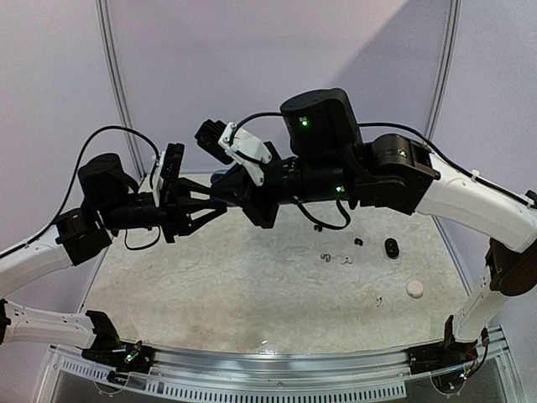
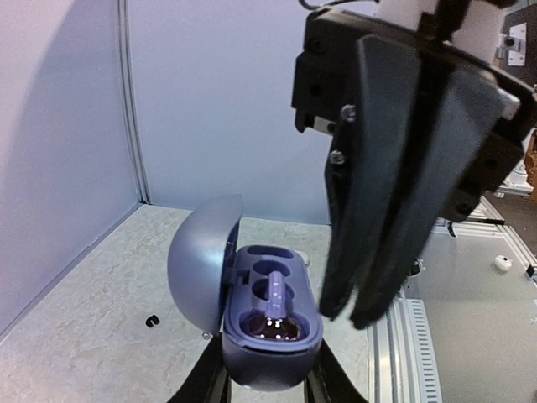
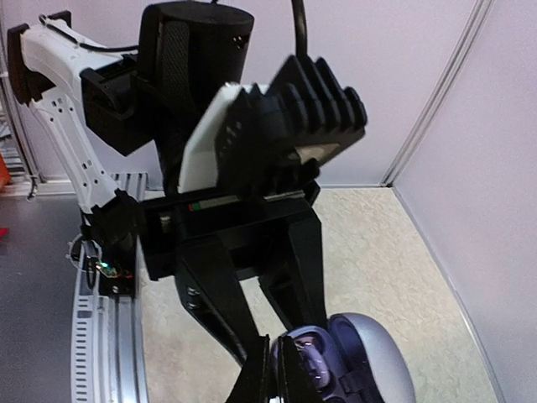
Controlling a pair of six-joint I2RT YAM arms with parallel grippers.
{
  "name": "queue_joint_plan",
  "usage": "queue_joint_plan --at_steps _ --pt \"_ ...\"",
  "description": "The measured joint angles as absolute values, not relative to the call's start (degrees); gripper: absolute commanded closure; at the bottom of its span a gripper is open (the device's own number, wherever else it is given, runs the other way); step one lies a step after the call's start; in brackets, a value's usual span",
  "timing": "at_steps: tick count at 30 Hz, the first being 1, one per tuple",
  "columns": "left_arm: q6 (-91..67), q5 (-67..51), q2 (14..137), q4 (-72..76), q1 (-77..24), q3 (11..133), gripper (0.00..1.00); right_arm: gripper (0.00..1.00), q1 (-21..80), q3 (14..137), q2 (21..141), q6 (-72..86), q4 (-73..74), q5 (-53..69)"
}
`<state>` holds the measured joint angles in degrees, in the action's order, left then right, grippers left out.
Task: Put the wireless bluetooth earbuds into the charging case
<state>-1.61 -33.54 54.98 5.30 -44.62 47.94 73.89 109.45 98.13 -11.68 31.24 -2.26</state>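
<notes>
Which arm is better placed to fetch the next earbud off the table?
Right, probably. The left pincer holds the open charging case aloft; the right pincer is shut by it, and the loose earbuds lie on the right half of the table.
</notes>
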Motion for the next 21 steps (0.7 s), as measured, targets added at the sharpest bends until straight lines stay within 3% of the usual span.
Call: queue_joint_plan --at_steps 8,13,21 --pt "-4.84 -29.34 54.06 5.43 -43.97 46.09 1.00 0.82 73.87 109.82 96.62 -7.25 26.83 4.25" --pt "-6.68 -27.05 52.93 5.63 -43.38 44.51 1.00 0.75 71.48 103.92 88.75 0.60 24.53 -0.93" --pt "-8.91 -23.62 51.20 6.63 -42.11 41.21 1.00 0.45 54.70 88.53 76.75 27.94 34.39 -18.15"
